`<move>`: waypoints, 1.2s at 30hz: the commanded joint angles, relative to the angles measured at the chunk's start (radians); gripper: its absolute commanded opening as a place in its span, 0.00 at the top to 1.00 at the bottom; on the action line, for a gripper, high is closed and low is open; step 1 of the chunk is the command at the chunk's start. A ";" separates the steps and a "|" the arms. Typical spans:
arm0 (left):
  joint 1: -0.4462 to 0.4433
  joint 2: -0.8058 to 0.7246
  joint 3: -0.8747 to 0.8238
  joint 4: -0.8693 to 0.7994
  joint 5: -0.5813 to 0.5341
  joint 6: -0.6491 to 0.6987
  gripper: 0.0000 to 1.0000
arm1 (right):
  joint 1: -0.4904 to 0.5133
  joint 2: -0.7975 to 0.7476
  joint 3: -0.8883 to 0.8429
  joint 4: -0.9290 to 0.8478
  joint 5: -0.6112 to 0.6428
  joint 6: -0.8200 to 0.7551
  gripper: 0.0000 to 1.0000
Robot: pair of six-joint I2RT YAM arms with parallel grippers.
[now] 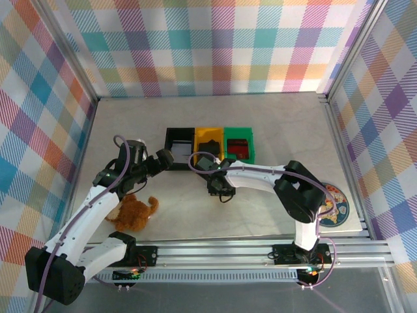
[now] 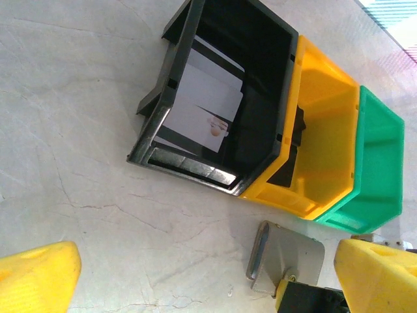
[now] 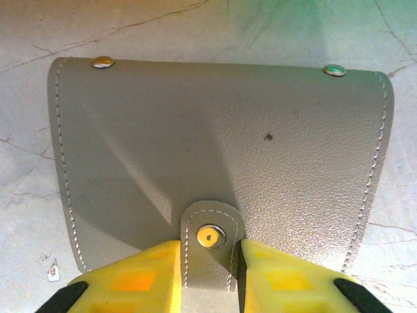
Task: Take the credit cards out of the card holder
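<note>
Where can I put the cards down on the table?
Bare table runs behind the bins to the back wall, and right of the green bin. More lies between the plush toy and the right arm. Crowded in front of the bins: left gripper, right gripper, card holder.

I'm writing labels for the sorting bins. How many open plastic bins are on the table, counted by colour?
black open plastic bin: 1
yellow open plastic bin: 1
green open plastic bin: 1
Total: 3
</note>
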 commanded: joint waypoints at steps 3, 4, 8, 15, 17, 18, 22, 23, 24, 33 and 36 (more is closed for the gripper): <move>-0.027 0.011 -0.006 0.007 0.005 0.002 0.00 | -0.008 -0.009 -0.037 0.004 -0.029 -0.027 0.82; -0.031 0.014 -0.002 -0.003 0.001 -0.003 0.00 | -0.008 -0.016 -0.038 0.000 -0.031 -0.033 0.84; -0.064 0.018 0.000 -0.041 0.009 -0.035 0.00 | -0.007 -0.071 -0.079 0.029 -0.073 -0.093 0.89; -0.169 0.030 0.001 -0.123 -0.019 -0.097 0.00 | 0.016 -0.119 -0.109 0.043 -0.184 -0.232 1.00; -0.204 0.032 -0.011 -0.137 -0.025 -0.129 0.00 | 0.031 -0.147 -0.125 0.066 -0.221 -0.277 1.00; -0.222 0.031 -0.020 -0.138 -0.028 -0.145 0.00 | 0.038 -0.161 -0.134 0.071 -0.217 -0.288 1.00; -0.288 0.040 -0.049 -0.156 -0.079 -0.203 0.00 | 0.044 -0.228 -0.191 0.137 -0.246 -0.356 1.00; -0.294 0.040 -0.060 -0.155 -0.084 -0.219 0.00 | 0.045 -0.243 -0.203 0.156 -0.262 -0.377 1.00; -0.297 0.035 -0.076 -0.149 -0.088 -0.239 0.00 | 0.044 -0.255 -0.210 0.168 -0.270 -0.396 1.00; -0.372 0.075 -0.154 -0.052 -0.087 -0.349 0.00 | 0.045 -0.260 -0.251 0.261 -0.332 -0.525 1.00; -0.400 0.097 -0.140 -0.031 -0.092 -0.357 0.00 | 0.046 -0.276 -0.266 0.275 -0.323 -0.536 1.00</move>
